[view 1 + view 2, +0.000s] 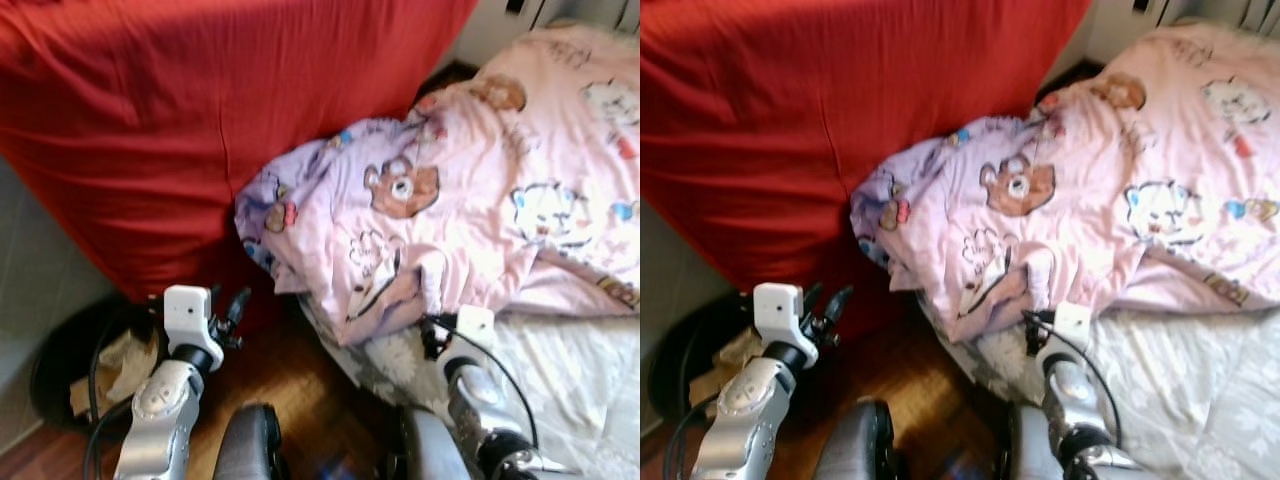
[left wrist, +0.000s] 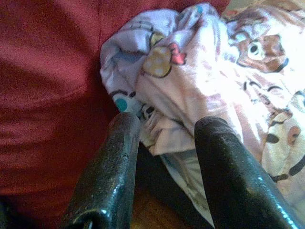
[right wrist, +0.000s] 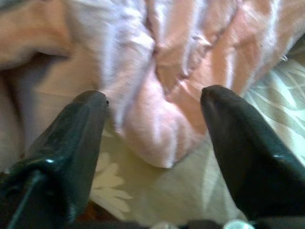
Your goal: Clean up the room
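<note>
In the left eye view, a pink cartoon-print blanket (image 1: pixel 470 200) lies rumpled across the right half of the frame, spilling off the bed (image 1: pixel 570 380) near the centre and bunching against a large red-covered sofa (image 1: pixel 180 120) that takes up the upper left. The left gripper (image 1: pixel 228 312) sits at the lower left, raised over the wooden floor (image 1: pixel 300 390), its jaws apart and holding nothing; the blanket's bunched lilac edge is to its upper right, near but not touching. A dark round bin (image 1: pixel 60 370) with crumpled paper stands at the far lower left. The right gripper (image 1: pixel 432 335) is at lower centre-right, right up at the hanging hem of the blanket.

The right eye view gives the same layout, with the right gripper's white wrist block (image 1: pixel 1072 322) just under the blanket's lowest fold, over the floral sheet (image 1: pixel 1180 390).

In the left wrist view, the two black fingers (image 2: pixel 109 176) stand a moderate way apart, empty. The blanket's knotted corner with a mushroom print lies just beyond the tips, against the red fabric.

In the right wrist view, the fingers (image 3: pixel 71 143) are spread wide, and a plump pink fold of the blanket hangs down between them without touching either, above the flowered sheet.
</note>
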You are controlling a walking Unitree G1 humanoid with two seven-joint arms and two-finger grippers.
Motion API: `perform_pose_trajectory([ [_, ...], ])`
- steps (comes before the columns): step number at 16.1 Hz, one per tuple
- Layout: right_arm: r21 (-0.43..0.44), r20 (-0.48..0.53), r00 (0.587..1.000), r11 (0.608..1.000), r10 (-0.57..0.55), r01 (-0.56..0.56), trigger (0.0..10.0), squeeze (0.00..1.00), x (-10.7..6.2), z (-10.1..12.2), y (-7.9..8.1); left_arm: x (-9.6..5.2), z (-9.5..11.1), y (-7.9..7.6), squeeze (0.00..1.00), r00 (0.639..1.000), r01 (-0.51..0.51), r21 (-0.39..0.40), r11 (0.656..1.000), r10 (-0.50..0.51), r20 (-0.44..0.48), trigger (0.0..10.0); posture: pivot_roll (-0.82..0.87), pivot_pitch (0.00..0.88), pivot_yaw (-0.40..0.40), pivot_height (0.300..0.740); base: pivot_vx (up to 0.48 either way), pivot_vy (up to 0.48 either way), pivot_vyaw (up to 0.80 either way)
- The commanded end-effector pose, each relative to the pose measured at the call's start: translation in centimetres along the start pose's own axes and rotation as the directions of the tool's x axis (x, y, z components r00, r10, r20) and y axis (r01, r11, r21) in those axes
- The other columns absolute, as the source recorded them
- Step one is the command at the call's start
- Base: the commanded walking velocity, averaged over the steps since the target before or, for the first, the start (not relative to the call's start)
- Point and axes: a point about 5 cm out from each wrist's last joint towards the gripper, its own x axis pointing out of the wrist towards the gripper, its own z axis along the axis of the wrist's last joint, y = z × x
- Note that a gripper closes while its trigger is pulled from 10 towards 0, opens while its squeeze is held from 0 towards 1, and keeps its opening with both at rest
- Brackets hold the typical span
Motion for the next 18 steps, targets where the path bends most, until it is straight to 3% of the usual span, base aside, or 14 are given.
perform_pose_trajectory([
  [1, 0.001, -0.019, 1.000, 1.000, -0.016, 0.016, 10.0, 1.00, -0.1, -0.4, -0.2, -0.6, 0.0, 0.6, 0.00, 1.000, -0.018, -0.006, 1.000, 0.018, -0.012, 10.0, 0.14, 0.313, 0.031, 0.620, 0.000, 0.000, 0.00],
  [7, 0.007, 0.004, 1.000, 1.000, -0.022, 0.022, 10.0, 0.99, 0.2, 0.5, -0.5, -2.0, 0.1, 0.5, 0.00, 0.999, -0.029, -0.014, 0.999, 0.029, -0.033, 10.0, 0.15, 0.355, 0.031, 0.620, 0.000, 0.000, 0.00],
  [8, 0.006, 0.008, 1.000, 1.000, -0.017, 0.017, 10.0, 0.03, 0.2, 0.6, -0.4, -2.2, 0.1, 0.4, 0.00, 0.999, -0.030, -0.014, 0.999, 0.029, -0.037, 10.0, 0.15, 0.362, 0.030, 0.620, 0.000, 0.000, 0.00],
  [13, -0.008, 0.040, 0.998, 0.999, -0.051, 0.051, 10.0, 0.00, 0.2, 0.8, -0.4, -2.6, 0.0, 0.2, 0.00, 0.998, -0.033, -0.020, 0.999, 0.032, -0.058, 10.0, 0.14, 0.357, 0.032, 0.620, 0.000, 0.000, 0.00],
  [18, -0.053, -0.007, 0.997, 0.995, -0.081, 0.081, 10.0, 0.00, 0.0, -0.1, -1.0, -2.6, 0.2, 0.2, 0.00, 0.998, -0.029, -0.020, 0.999, 0.028, -0.063, 10.0, 0.14, 0.359, 0.032, 0.620, 0.000, 0.000, 0.00],
])
